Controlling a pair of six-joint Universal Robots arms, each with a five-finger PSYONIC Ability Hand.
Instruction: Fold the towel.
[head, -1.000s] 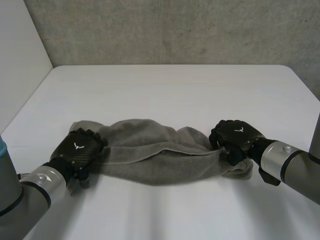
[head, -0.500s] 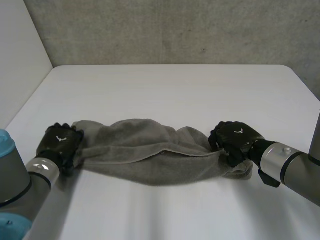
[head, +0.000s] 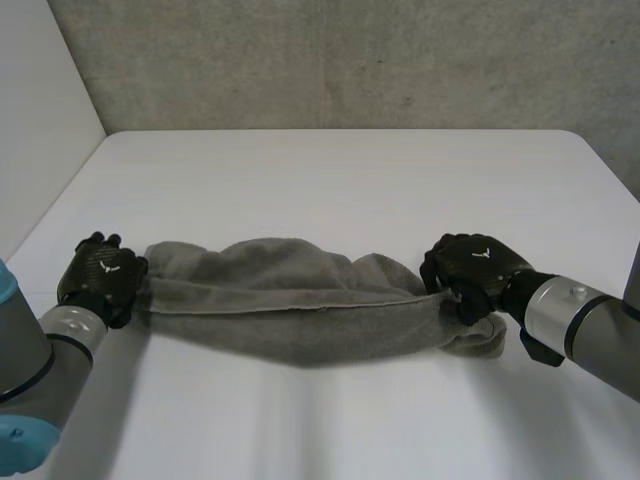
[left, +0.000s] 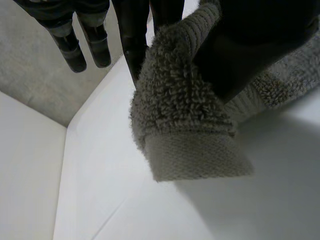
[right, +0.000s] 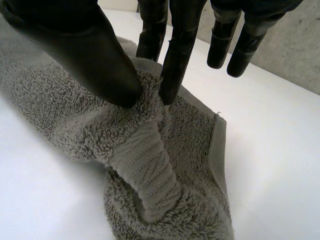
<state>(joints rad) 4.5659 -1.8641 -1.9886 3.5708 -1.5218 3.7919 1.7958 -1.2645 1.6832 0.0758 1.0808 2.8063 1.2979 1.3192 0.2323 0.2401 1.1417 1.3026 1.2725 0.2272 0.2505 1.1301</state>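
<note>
Looking down from the head view, you see the towel (head: 300, 320) drawn out in a long grey band across the near part of the counter (head: 330, 190), with one hand at each end; between the hands the cloth lies doubled over itself, a hemmed edge running along its length.

Your left hand (head: 100, 282) has the end on its own side; in the left wrist view a corner of the towel (left: 185, 130) is pinched between the thumb (left: 250, 45) and the nearest of the fingers (left: 135, 40), and the hemmed tip hangs from that pinch just over the counter; the other fingers point straight out beside the pinch and touch no cloth.

Your right hand (head: 470, 270) has the opposite end; in the right wrist view its thumb (right: 85, 55) and one of the fingers (right: 177, 55) close on a raised ridge of towel (right: 165, 150), so the grip is a pinch rather than a full fist; the other fingers reach straight past the ridge, clear of the cloth; under the fingertips the end of the towel lies heaped on the counter, with a flat woven strip running down from the pinch.
</note>
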